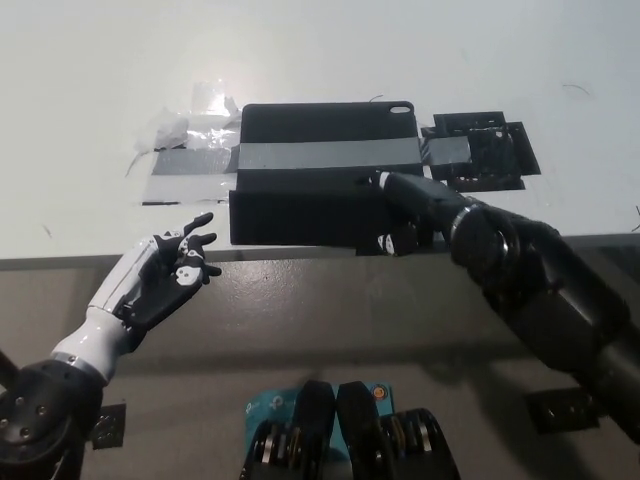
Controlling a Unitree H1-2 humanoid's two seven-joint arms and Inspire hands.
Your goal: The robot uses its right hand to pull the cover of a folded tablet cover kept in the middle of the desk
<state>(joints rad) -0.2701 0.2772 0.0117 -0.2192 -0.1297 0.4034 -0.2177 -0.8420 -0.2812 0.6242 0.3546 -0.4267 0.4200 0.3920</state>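
Your tablet cover [325, 165] lies flat in the middle of the frame, its long side running left to right along the desk [90, 90] edge. The black right hand [425, 215] is at the cover's lower right corner, fingers [395, 184] held out open over the front flap (you can't tell if they grip it). So pull down-frame. The white left hand [160, 275] rests open at lower left, off the desk.

One tablet cover [325, 180], one desk [100, 80], two hands: one white [165, 270], one black [420, 215]
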